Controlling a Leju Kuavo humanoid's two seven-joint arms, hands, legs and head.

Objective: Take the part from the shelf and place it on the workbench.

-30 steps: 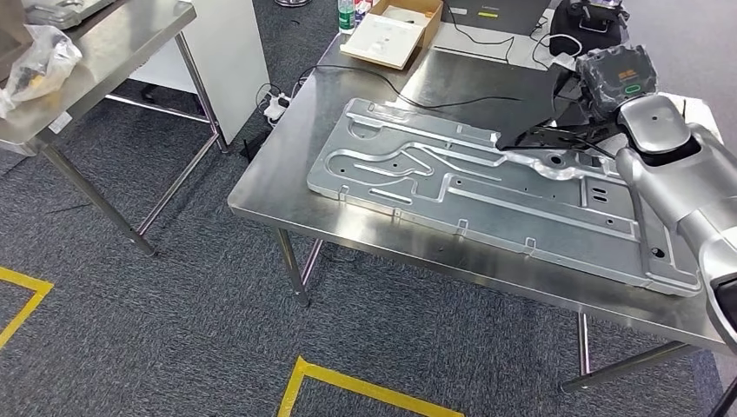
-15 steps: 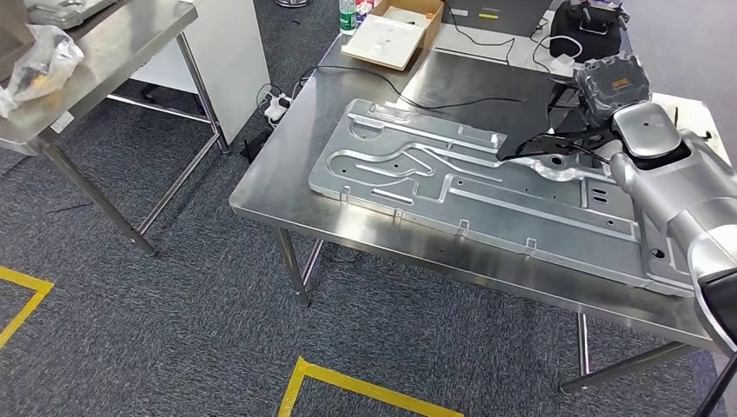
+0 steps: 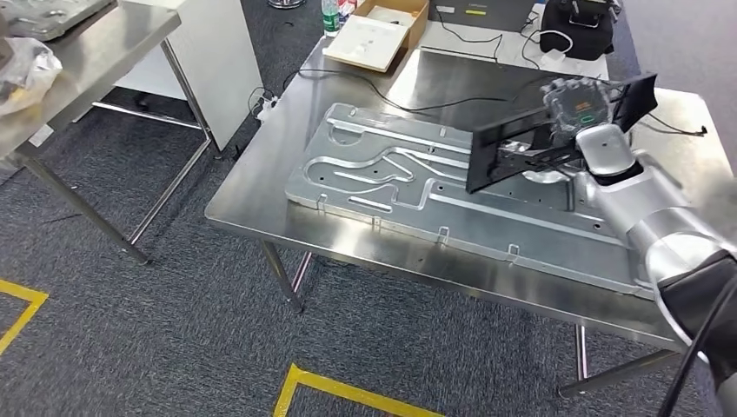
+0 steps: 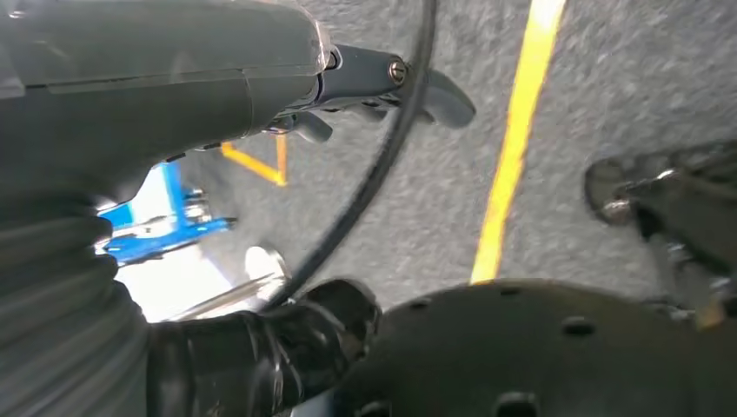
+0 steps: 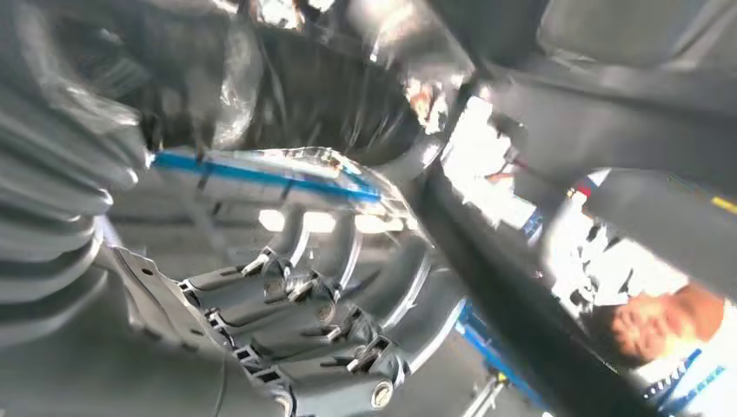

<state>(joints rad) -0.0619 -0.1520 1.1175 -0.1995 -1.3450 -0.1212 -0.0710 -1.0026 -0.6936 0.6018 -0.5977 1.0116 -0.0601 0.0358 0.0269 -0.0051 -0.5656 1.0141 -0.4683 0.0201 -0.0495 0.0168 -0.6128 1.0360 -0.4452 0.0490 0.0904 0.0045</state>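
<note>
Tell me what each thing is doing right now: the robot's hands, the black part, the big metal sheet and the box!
Right hand: holds the black part above the workbench.
Black part: lifted, tilted, not set down.
Metal sheet: lying flat on the workbench.
Cardboard box: open, on the far table.
Left hand: hanging over the floor, holding nothing.

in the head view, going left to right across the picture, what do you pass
Plastic bag on the side table → white cabinet → stamped metal panel on the workbench → black flat part held above the panel → right hand gripping it.
</note>
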